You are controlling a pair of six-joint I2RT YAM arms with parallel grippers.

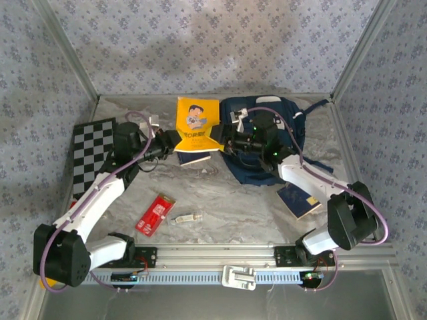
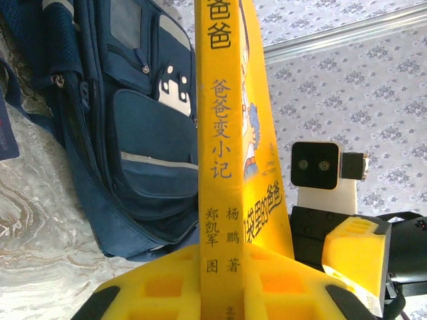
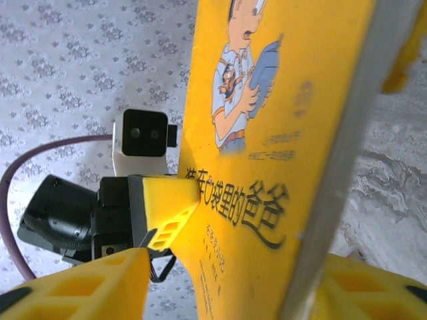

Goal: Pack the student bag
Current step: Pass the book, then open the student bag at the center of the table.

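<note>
At centre-back, one yellow paperback book (image 1: 197,123) upright: left gripper (image 1: 172,141) clamped on it, right gripper (image 1: 223,143) straddles it, grip unclear. One navy fabric backpack (image 1: 257,175) just right of book. Two dark blue booklets (image 1: 298,200): one front-right, other booklet (image 1: 193,159) under book.

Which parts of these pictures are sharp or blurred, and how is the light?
Top external view: soft light, faint shadows on the wall, little detail in the dark backpack. Left wrist view: the book shows sharp spine print. Right wrist view: the book has a readable cover, a blurred near edge.

2 white-black arms (image 1: 100,193), purple cables (image 3: 60,140), yellow gripper fingers (image 2: 167,287).
</note>
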